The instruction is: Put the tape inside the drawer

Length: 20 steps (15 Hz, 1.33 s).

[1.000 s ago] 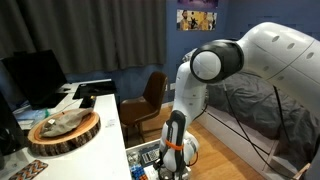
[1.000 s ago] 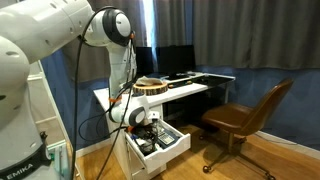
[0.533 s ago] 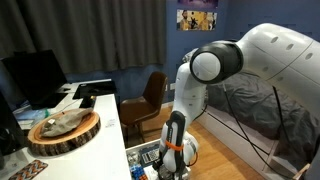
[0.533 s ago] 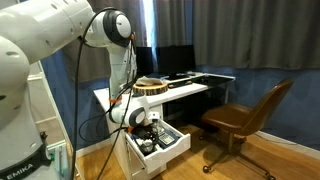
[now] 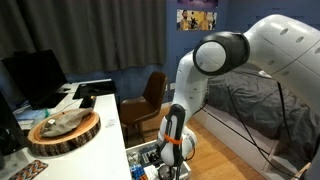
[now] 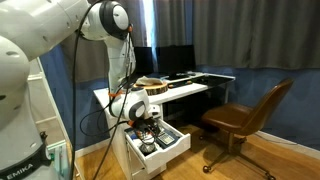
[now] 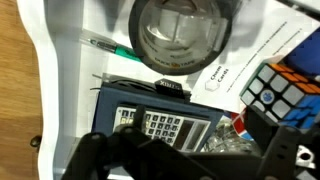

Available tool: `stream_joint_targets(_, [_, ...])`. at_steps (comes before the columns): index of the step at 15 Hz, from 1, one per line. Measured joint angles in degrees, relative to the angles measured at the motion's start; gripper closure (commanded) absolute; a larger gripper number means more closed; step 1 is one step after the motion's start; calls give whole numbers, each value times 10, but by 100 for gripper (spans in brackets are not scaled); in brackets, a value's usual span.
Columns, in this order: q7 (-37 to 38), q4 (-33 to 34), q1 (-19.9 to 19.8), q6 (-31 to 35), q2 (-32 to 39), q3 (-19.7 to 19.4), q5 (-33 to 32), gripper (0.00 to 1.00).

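Arm's lifted a little since half a second ago, and the gripper point(image 7: 190, 165) fingers are spread with nothing between them. So I'd call the tape point(image 7: 180, 35) delivered: it's lying in the drawer point(image 7: 62, 70), top of the wrist view, above the calculator point(image 7: 165, 125). With the clutter and drawer wall close, straight up looks clearest.
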Motion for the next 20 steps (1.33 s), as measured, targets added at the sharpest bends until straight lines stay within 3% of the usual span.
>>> stream_joint_targets(3, [0,-45,-7,-22,-62,14,7,0])
stream_joint_targets(6, [-4,-72,-70,-115,-107,86,6,0])
stream_joint_targets(7, [-8,-75,-95,-144,-115,111,6,25])
stream_joint_targets(9, [-13,-79,-133,-198,-120,145,6,34])
stream_joint_targets(11, [-14,-79,-155,-247,-121,157,7,50])
stream_joint_targets(18, [-14,-72,-173,-344,-113,152,12,98])
stream_joint_targets(20, [-14,-62,-172,-345,-105,145,12,100])
